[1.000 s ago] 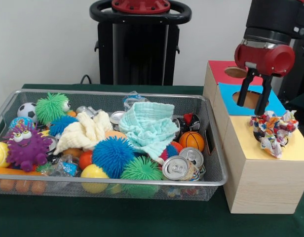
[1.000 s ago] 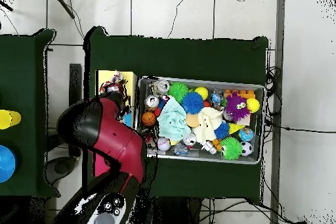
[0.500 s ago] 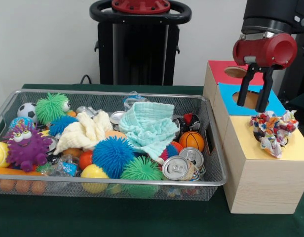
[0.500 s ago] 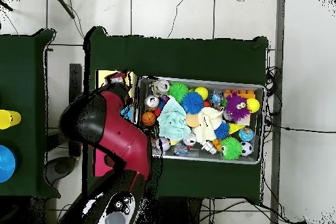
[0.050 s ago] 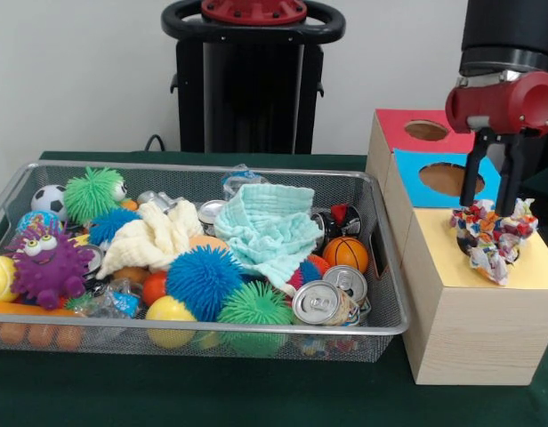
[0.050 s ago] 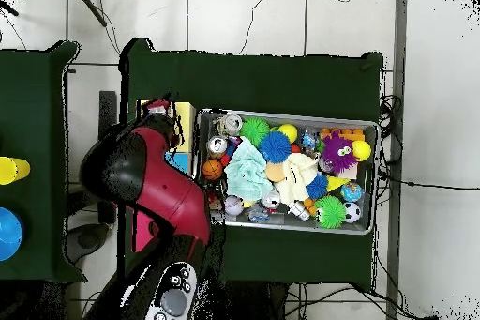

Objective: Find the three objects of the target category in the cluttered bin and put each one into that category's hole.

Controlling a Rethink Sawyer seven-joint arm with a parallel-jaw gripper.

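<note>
The gripper (image 5: 490, 197) is hanging over the wooden box (image 5: 461, 329) to the right of the wire bin (image 5: 381, 258), its two black fingers (image 5: 471, 178) pointing down, spread apart and holding nothing. Its tips are hovering just above a crumpled multicoloured wrapper (image 5: 493, 231), which is lying on the box's yellow panel (image 5: 532, 262). Behind it, the blue panel's hole (image 5: 447, 178) and the red panel's hole (image 5: 426, 130) are showing open. In the bin, spiky balls, drink cans (image 5: 320, 302), a mint cloth (image 5: 269, 227), a small basketball (image 5: 345, 253) and a purple monster toy (image 5: 47, 262) are lying heaped together. From overhead, the red arm (image 6: 155, 194) is covering most of the box.
</note>
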